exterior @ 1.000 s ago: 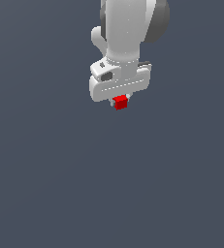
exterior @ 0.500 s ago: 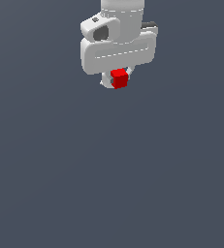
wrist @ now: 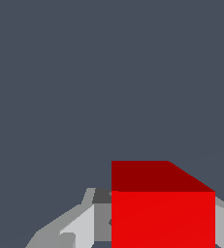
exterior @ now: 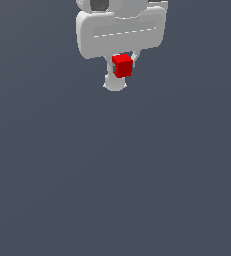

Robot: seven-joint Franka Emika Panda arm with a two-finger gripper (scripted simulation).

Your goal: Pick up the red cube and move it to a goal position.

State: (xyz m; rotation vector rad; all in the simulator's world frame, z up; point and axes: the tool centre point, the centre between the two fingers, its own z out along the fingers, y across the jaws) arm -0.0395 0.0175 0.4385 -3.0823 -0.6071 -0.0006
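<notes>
The red cube (exterior: 122,66) hangs just under the white gripper body near the top of the exterior view, well above the dark grey floor. My gripper (exterior: 122,67) is shut on it, one finger on each side. In the wrist view the red cube (wrist: 163,208) fills the lower part of the picture, with a grey finger (wrist: 79,225) pressed against one face and a sliver of the other finger at the far side. My gripper (wrist: 163,218) holds the cube between the pads. The arm above the hand is cut off by the frame.
A plain dark grey floor (exterior: 115,190) fills the rest of both views. No other objects or markers show.
The gripper with the red cube has risen and come nearer to the exterior camera, so it looks larger and sits higher in the frame. The grip stays the same.
</notes>
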